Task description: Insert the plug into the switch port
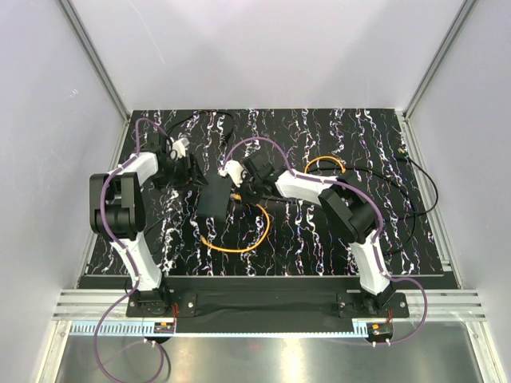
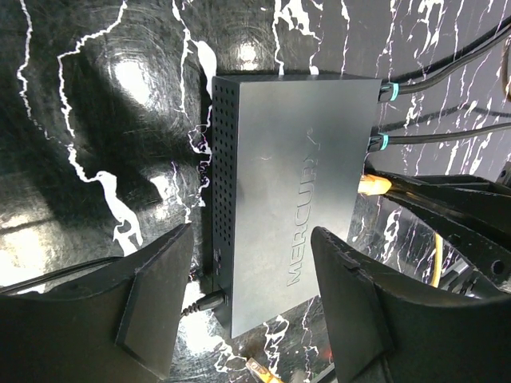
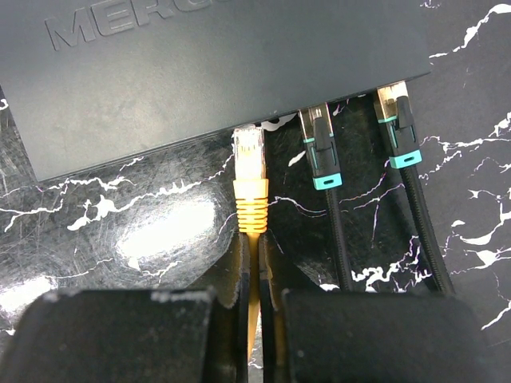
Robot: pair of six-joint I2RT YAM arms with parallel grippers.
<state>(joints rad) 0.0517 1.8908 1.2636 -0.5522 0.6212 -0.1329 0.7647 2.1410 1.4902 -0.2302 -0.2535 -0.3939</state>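
- Fingers of my right gripper (image 3: 254,247) are closed on the orange cable (image 1: 231,250), just behind the plug (image 3: 249,159).
- Its clear tip, over a ribbed orange boot, sits at the switch port (image 3: 252,128) in the edge of the black box (image 3: 200,72).
- My left gripper (image 2: 249,235) is spread wide, empty, straddling that box.

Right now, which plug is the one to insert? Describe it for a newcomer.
On the marbled table, find the flat black switch. Three plugs line one edge; the plug is the one gripped behind its boot by the right gripper. Only its boot is orange; the black plugs wear teal bands.
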